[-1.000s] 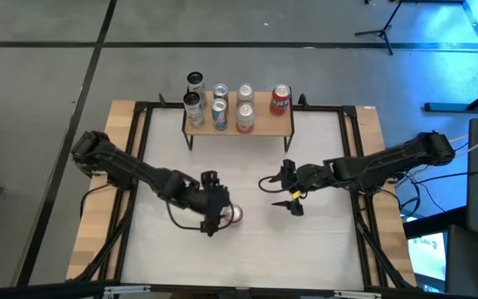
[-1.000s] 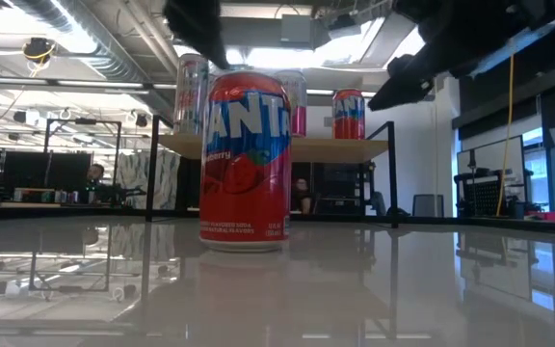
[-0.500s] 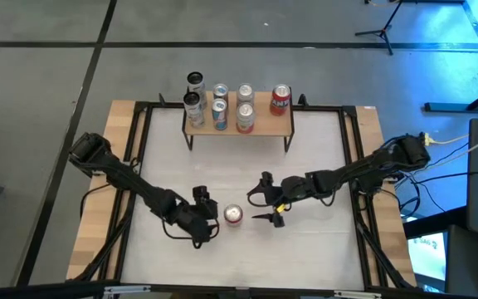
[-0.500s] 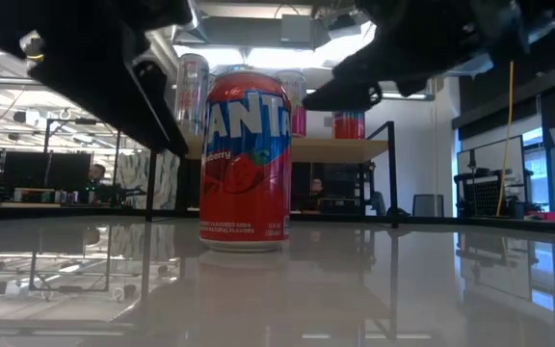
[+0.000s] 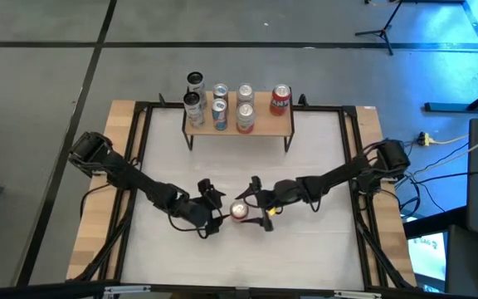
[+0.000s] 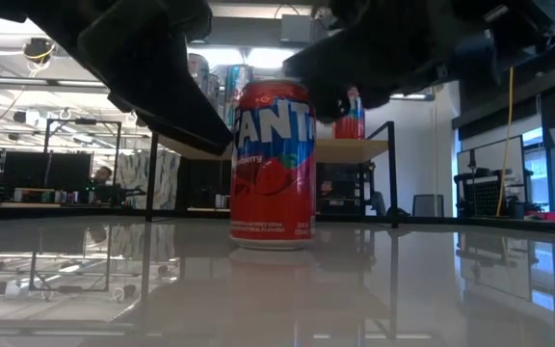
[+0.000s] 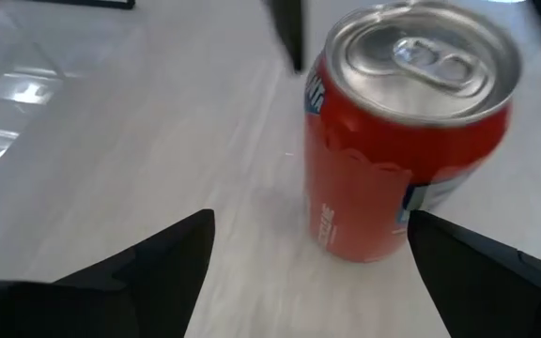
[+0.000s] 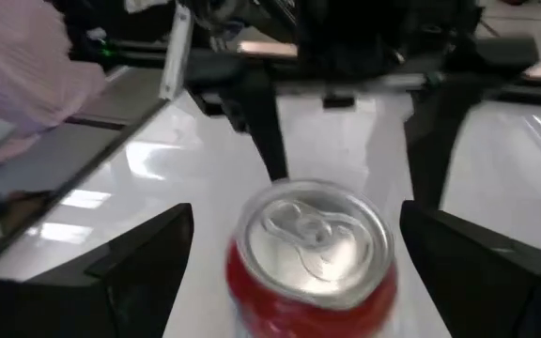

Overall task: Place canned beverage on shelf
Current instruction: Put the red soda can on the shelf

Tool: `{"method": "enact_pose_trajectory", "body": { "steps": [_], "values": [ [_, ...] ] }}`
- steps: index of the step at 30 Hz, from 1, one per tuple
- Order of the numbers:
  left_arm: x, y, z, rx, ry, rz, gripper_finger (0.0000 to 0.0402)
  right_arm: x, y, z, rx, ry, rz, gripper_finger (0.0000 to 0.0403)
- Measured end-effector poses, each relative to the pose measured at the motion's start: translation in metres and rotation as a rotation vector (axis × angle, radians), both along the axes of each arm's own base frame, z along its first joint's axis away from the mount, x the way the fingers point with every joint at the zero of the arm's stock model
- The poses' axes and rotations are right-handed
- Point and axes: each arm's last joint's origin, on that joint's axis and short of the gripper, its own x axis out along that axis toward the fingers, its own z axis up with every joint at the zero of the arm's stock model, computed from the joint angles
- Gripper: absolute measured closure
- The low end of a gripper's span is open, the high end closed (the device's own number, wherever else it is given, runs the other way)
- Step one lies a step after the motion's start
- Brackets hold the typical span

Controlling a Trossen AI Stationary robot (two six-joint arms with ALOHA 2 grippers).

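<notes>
The red can (image 5: 239,213) stands upright on the pale glossy tabletop (image 5: 322,158), in the near half and well short of the shelf (image 5: 239,124). The left gripper (image 5: 212,209) faces it from one side and the right gripper (image 5: 258,210) from the other, so the two arms close in on the same can. Between can and shelf the table is bare. The shelf, a light-wood board on thin black legs, carries a row of cans: silver and blue ones (image 5: 220,112) toward its left and middle, a red one (image 5: 280,100) at its right end; two dark-topped cans sit at the left end, one behind the other. High view gives only the can's silver lid; low view shows its side, red with a blue band and strawberry print (image 6: 273,164), with both arms as dark masses overhead and the shelf cans partly hidden behind it. Left wrist view: can (image 7: 407,141) ahead of and between the dark fingers (image 7: 148,263), jaws spread wide, not touching it. Right wrist view: ribbed lid and pull tab (image 8: 313,235) between its fingers (image 8: 130,258), jaws likewise wide, nothing gripped; the left arm's fingers stand just behind the can.
</notes>
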Motion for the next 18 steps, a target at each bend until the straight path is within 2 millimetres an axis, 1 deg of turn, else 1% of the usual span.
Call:
{"method": "enact_pose_trajectory", "body": {
  "steps": [5, 13, 18],
  "values": [
    [0.001, -0.001, 0.002, -0.010, -0.022, -0.001, 0.0058, 0.003, -0.001, -0.009, -0.018, 0.020, -0.048, 0.0029],
    [0.001, -0.001, 0.001, -0.009, -0.021, -0.001, 0.0058, 0.004, 0.000, -0.009, -0.013, 0.009, -0.041, 0.0029],
    [0.001, -0.001, 0.001, -0.009, -0.021, -0.001, 0.0058, 0.008, 0.001, -0.021, -0.012, 0.004, -0.041, 0.0029]
  ]
}}
